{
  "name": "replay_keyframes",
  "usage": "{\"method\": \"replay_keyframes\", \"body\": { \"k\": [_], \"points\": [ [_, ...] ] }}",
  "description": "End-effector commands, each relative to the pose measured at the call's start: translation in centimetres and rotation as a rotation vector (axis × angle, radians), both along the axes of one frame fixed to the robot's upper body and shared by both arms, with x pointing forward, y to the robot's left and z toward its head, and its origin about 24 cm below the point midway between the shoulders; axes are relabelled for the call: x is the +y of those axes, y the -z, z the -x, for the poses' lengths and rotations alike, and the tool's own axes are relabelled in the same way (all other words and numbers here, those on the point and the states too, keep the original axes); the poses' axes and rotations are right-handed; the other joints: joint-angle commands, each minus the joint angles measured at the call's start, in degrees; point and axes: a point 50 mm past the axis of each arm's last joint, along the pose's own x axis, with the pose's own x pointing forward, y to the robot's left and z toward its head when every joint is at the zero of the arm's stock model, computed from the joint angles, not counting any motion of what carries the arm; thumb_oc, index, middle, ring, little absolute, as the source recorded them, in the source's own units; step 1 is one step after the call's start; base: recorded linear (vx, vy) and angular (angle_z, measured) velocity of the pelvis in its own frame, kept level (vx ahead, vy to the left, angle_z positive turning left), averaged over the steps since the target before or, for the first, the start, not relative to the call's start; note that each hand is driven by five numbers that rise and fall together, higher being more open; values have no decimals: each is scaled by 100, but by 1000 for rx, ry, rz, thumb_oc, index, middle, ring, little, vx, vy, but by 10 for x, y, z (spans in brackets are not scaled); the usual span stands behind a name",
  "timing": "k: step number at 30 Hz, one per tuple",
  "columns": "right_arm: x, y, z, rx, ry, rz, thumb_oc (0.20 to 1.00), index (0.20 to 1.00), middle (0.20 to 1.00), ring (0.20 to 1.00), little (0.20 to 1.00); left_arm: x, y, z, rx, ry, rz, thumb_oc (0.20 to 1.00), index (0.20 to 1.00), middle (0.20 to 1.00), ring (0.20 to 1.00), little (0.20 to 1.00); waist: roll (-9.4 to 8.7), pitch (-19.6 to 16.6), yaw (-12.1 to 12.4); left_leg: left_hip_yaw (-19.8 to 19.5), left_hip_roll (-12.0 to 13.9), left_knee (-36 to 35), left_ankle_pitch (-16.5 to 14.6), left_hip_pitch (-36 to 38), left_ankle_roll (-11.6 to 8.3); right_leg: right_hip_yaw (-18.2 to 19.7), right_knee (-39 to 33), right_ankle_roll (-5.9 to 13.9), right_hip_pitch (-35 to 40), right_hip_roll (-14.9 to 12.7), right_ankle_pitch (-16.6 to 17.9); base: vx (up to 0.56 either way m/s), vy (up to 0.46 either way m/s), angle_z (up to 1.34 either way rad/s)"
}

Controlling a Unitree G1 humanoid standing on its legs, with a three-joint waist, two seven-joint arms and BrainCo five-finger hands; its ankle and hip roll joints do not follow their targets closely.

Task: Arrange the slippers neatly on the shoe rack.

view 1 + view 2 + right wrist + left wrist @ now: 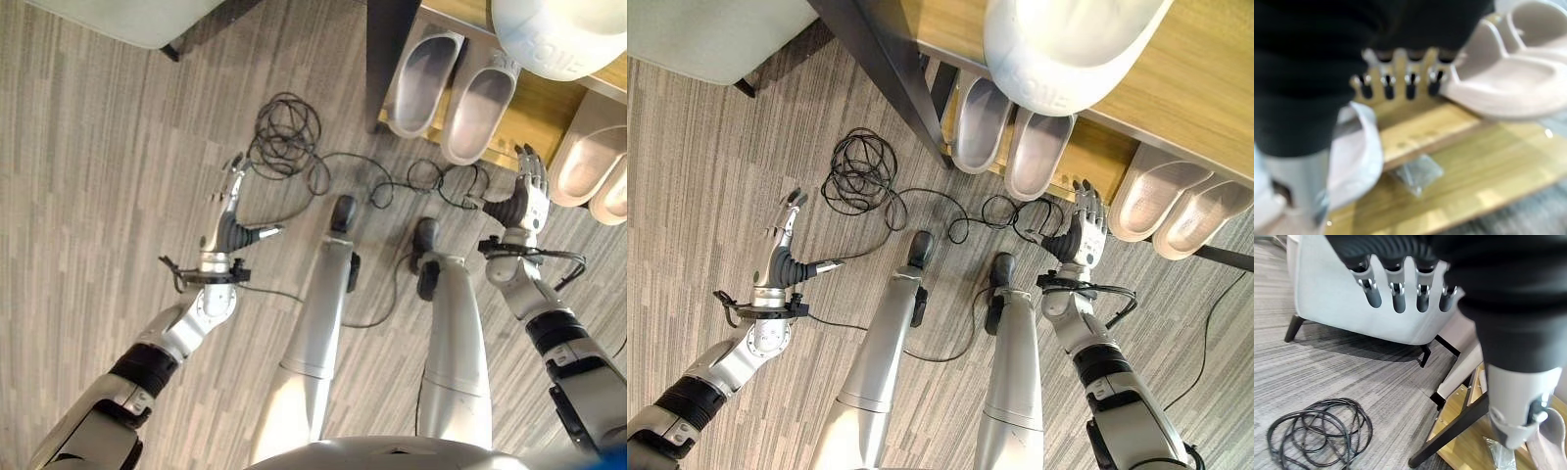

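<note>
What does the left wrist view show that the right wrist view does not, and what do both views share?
The left wrist view alone shows the open left hand, a pale upholstered chair on dark legs, the grey carpet floor and the rack's dark frame bar. The right wrist view alone shows the open right hand and the beige slippers resting on the rack. Both show the wooden shoe rack shelf and a small clear packet lying on it.
</note>
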Motion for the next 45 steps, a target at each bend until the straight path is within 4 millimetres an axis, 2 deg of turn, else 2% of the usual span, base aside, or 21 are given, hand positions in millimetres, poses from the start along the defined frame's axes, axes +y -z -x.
{"method": "replay_keyframes", "body": {
  "k": [1,5,12,23,32,45],
  "points": [
    [-11,-21,-1,-84,34,90,1000,1000,1000,1000,1000,7,6,13,-9,-9,-36,1000,1000,1000,1000,1000,250,-223,40,90,59,-917,177,-117,193,82,-430,-85,172,147,194,0,0,0],
    [-14,-28,-3,-76,44,162,1000,1000,1000,1000,1000,10,4,13,-14,-15,-39,1000,1000,1000,1000,1000,238,-222,44,79,58,-916,166,-133,195,79,-427,-88,170,169,174,0,0,0],
    [-17,-29,-4,-29,45,250,1000,1000,1000,1000,1000,14,3,17,-13,-19,-40,1000,1000,1000,1000,1000,236,-205,71,56,38,-877,164,-163,188,65,-402,-81,155,167,155,0,0,0],
    [-14,-21,-6,36,28,260,1000,1000,1000,1000,1000,12,5,18,5,-8,-28,1000,1000,1000,1000,1000,242,-189,98,70,26,-810,145,-196,192,59,-338,-87,116,175,141,0,0,0],
    [-18,-24,-17,74,69,262,1000,1000,1000,1000,1000,11,1,15,0,3,-17,1000,1000,1000,1000,1000,249,-166,148,89,18,-839,154,-182,196,77,-334,-94,102,168,125,0,0,0],
    [-12,-34,-32,86,84,274,1000,1000,1000,1000,1000,9,-2,12,-8,17,-10,1000,1000,1000,1000,1000,285,-131,244,94,-17,-830,156,-180,200,71,-323,-111,116,161,110,1,0,0]
  ]
}}
